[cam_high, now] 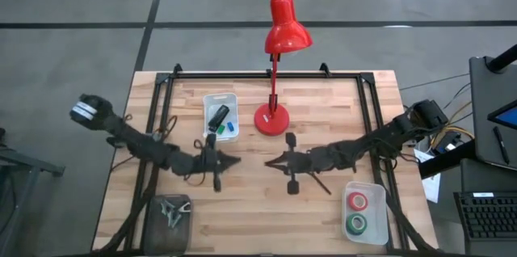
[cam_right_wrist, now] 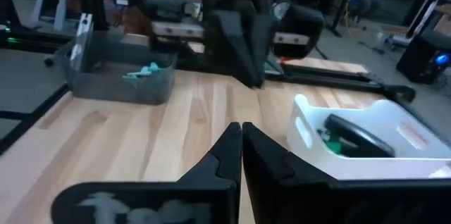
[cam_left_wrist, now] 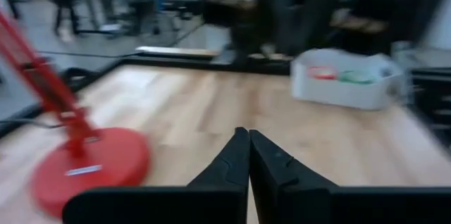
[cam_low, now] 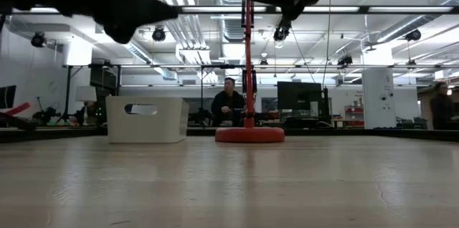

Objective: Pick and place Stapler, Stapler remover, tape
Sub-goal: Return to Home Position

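**Both claws pinched shut above mid-desk**

The left claw and right claw face each other, a little apart, near the centre of the desk. Each has its fingers pressed together and holds nothing. The stapler lies in a white tray at 11 o'clock, its long axis running 1 to 7 o'clock. Which end is its front cannot be told. Red tape and green tape lie flat in a second tray at 4 o'clock.
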Motion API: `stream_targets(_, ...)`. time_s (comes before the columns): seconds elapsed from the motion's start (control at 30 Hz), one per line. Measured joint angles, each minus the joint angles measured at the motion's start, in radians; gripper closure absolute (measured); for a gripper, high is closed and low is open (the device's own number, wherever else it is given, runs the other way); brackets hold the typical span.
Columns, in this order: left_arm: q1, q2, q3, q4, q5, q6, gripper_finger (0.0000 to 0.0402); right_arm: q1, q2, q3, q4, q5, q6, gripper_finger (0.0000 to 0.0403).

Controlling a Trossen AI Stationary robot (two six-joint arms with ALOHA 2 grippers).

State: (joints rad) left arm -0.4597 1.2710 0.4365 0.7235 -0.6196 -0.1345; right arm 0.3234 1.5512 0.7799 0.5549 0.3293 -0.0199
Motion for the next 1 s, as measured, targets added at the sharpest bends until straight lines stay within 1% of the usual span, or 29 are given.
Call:
stream_targets(0.13,0.087,-0.025,-0.045,0.014,0.002,0.047,0.0399,-0.014,-0.039,-0.046,0.002,-0.001,-0.014,0.0394)
stream_targets(0.2,0.122,-0.046,-0.057,0.017,0.025,0.054,0.0399,-0.025,-0.069,-0.074,0.002,-0.022,-0.016,0.0394)
stream_targets(0.3,0.171,-0.092,-0.076,0.018,0.114,0.072,0.0397,-0.040,-0.123,-0.116,0.004,-0.056,-0.017,0.0394)
stream_targets(0.4,0.197,-0.158,-0.103,0.015,0.196,0.073,0.0399,-0.048,-0.184,-0.163,0.002,-0.061,-0.016,0.0394)
stream_targets(0.57,0.196,-0.305,-0.168,0.005,0.204,0.077,0.0397,-0.051,-0.322,-0.245,0.004,-0.047,-0.029,0.0394)
stream_targets(0.63,0.196,-0.362,-0.209,0.002,0.204,0.078,0.0393,-0.051,-0.386,-0.278,-0.002,-0.005,-0.096,0.0394)
stream_targets(0.7,0.196,-0.419,-0.254,-0.001,0.204,0.080,0.0389,-0.052,-0.450,-0.313,-0.001,0.014,-0.140,0.0394)
stream_targets(0.83,0.196,-0.521,-0.333,-0.001,0.196,0.077,0.0388,-0.051,-0.551,-0.374,-0.002,0.005,-0.121,0.0394)
stream_targets(1.0,0.196,-0.641,-0.397,0.002,0.196,0.077,0.0397,-0.054,-0.650,-0.462,-0.004,0.002,-0.061,0.0394)
